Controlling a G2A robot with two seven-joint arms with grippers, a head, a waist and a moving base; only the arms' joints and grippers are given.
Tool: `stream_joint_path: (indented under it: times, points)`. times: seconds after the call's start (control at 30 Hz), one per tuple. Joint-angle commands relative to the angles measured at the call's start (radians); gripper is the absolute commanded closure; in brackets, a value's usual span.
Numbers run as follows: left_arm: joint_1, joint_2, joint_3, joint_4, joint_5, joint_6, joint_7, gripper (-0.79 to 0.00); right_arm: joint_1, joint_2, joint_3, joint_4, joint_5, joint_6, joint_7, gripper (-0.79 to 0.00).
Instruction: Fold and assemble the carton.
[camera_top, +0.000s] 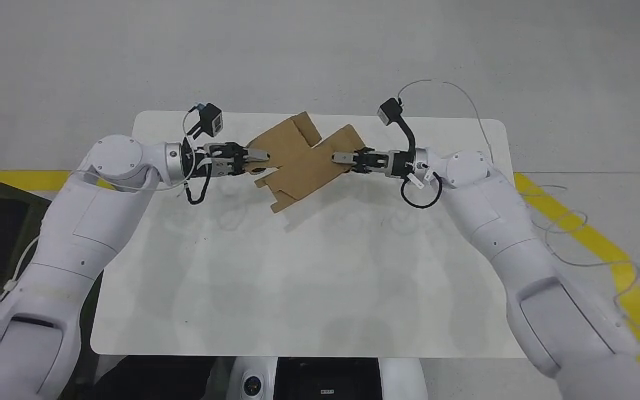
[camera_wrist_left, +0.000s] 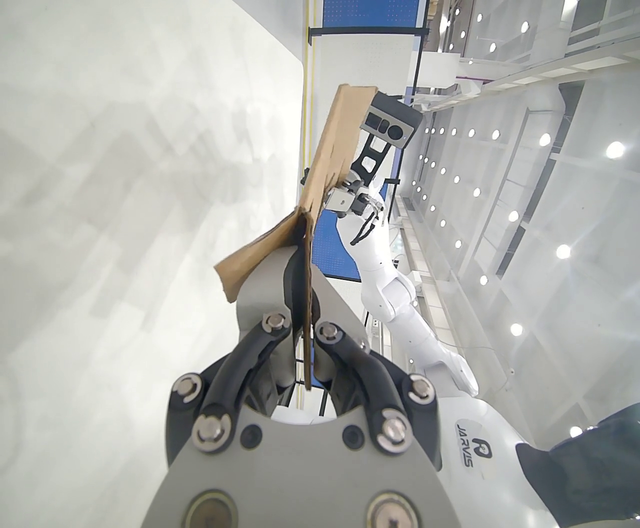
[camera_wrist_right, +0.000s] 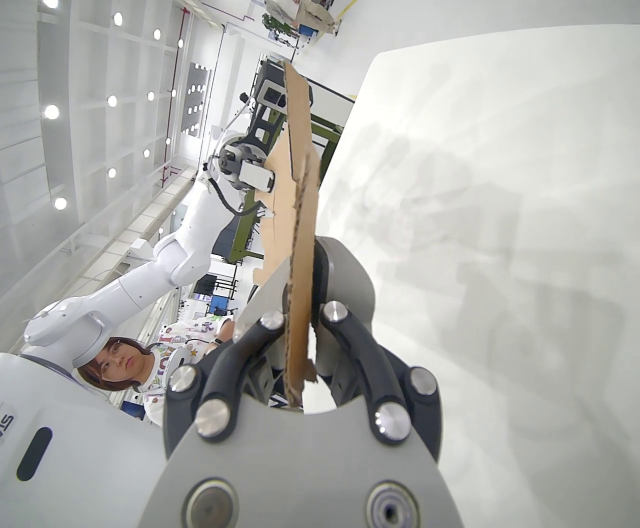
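A flat brown cardboard carton (camera_top: 300, 158) hangs in the air above the far part of the white table (camera_top: 300, 290), held between both arms. My left gripper (camera_top: 262, 157) is shut on the carton's left edge; in the left wrist view the board (camera_wrist_left: 327, 165) runs edge-on between the pads, with a flap bent off to one side. My right gripper (camera_top: 340, 158) is shut on the carton's right edge, and the right wrist view shows the sheet (camera_wrist_right: 300, 220) clamped edge-on. Each wrist view also shows the other arm's gripper at the carton's far end.
The white table's surface (camera_top: 300, 290) lies bare below the carton, with a wide stretch toward the front edge. Yellow floor tape (camera_top: 560, 215) runs past both sides of the table. Loose cables (camera_top: 470, 100) arc over the far right corner.
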Motion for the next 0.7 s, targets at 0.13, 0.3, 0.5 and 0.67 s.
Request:
stream_joint_path:
  times: [0.13, 0.3, 0.5, 0.67]
  points:
    - [0.002, 0.007, -0.029, -0.040, 0.105, -0.104, 0.026, 0.000, 0.024, 0.014, 0.031, 0.046, -0.046, -0.019, -0.007, -0.785]
    - [0.016, 0.015, -0.061, -0.079, 0.150, -0.189, 0.005, 0.000, 0.023, 0.034, 0.067, 0.007, -0.031, -0.037, -0.004, -0.785]
    - [0.037, 0.022, -0.088, -0.102, 0.174, -0.231, -0.022, 0.000, -0.010, 0.073, 0.089, -0.160, 0.032, 0.029, 0.061, -0.785]
    - [0.051, 0.024, -0.100, -0.124, 0.154, -0.263, -0.073, 0.000, -0.057, 0.092, 0.089, -0.293, 0.140, 0.072, 0.105, -0.665]
